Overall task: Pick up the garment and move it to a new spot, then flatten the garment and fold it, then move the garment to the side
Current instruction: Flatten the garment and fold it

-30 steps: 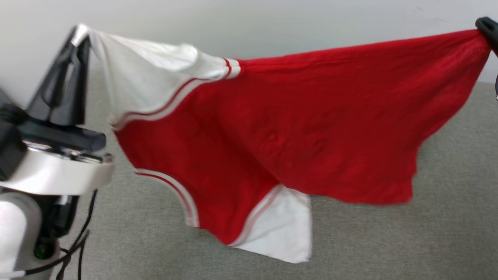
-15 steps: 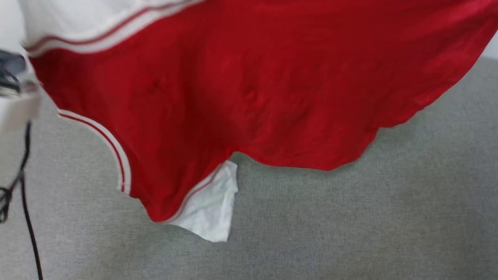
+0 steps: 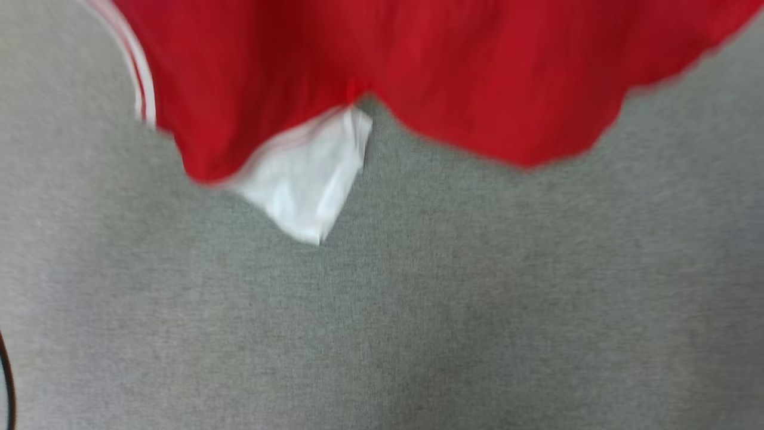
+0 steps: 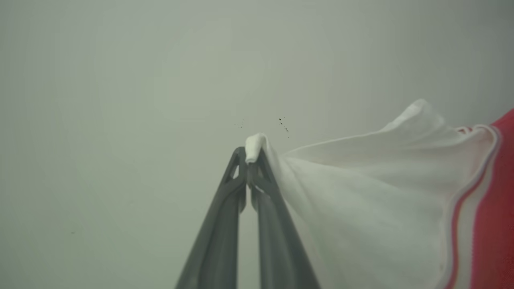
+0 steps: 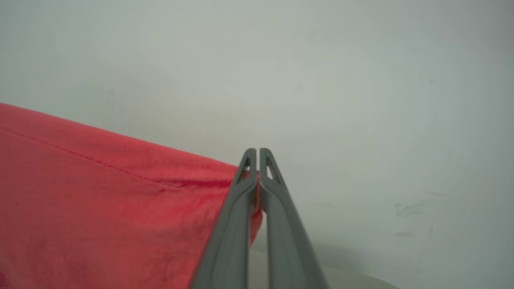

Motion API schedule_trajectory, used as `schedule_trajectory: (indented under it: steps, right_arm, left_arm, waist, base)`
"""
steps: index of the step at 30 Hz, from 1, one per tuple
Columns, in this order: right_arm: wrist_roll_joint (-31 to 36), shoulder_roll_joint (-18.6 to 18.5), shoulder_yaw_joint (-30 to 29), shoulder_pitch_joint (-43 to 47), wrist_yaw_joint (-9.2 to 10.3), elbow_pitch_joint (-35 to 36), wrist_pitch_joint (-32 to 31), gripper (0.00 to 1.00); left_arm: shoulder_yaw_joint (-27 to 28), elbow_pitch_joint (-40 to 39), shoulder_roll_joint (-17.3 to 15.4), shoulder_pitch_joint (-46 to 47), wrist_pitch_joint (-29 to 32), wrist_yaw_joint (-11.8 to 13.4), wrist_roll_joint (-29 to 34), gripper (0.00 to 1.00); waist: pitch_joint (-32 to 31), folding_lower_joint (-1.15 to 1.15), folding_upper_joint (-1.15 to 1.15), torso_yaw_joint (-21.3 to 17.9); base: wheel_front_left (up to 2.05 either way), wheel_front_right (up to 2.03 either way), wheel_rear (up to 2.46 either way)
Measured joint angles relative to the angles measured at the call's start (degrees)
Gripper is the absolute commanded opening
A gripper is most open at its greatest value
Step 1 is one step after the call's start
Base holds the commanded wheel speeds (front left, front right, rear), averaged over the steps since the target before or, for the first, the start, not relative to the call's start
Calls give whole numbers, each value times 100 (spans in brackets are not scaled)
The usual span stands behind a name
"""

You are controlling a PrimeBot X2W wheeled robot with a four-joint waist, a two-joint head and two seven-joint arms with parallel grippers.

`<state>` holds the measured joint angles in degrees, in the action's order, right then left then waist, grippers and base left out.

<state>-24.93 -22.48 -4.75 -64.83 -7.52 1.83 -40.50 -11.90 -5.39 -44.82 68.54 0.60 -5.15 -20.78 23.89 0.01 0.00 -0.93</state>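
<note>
The garment (image 3: 418,65), a red shirt with white sleeves and striped trim, hangs in the air over a grey cloth surface (image 3: 418,310). Its lower white sleeve (image 3: 304,179) dangles lowest in the head view. In the left wrist view my left gripper (image 4: 249,158) is shut on the tip of the other white sleeve (image 4: 361,192), and the cloth stretches away to the right. In the right wrist view my right gripper (image 5: 257,160) is shut on a red corner of the garment (image 5: 100,188), which spreads out to the left.
A pale wall (image 4: 160,80) stands behind both grippers. A black cable (image 3: 5,382) shows at the lower left edge of the head view. The grey surface runs wide below the hanging shirt.
The head view has tilted downward, so the shirt slid up and both grippers went out of its top. Both grips on the garment hold as before.
</note>
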Motion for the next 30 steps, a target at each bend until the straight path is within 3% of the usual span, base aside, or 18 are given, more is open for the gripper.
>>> schedule_trajectory:
  steps: [7, 14, 18, 24, 30]
  right_arm:
    - [560, 3, 193, -1450, -1, -980, 644, 0]
    - [1247, 268, 119, -2843, -2, -2134, 1737, 0]
    - [1613, 412, 13, -3322, -2, -2740, 2390, 0]
    - [1791, 594, 63, -3458, -2, -3399, 2977, 0]
    - [1678, 643, 87, -2916, -1, -3865, 3367, 0]
  left_arm:
    - [-700, 1439, 112, 2047, -289, -190, 520, 0]
    - [-1111, 2995, 577, 3995, -992, -211, 1059, 0]
    - [-1269, 3766, 765, 4640, -1395, -167, 1361, 0]
    - [-1228, 4096, 1036, 4568, -1550, -91, 1282, 0]
    - [-1066, 3414, 1279, 3066, -1567, -34, 1095, 0]
  waist:
    - [834, 1, 0, 53]
    - [1474, 1, 0, 65]
    - [1715, 1, 0, 76]
    - [1914, 0, 0, 177]
    - [1912, 0, 0, 331]
  base:
    - [0, 0, 0]
    - [0, 0, 0]
    - [0, 0, 0]
    - [0, 0, 0]
    - [0, 0, 0]
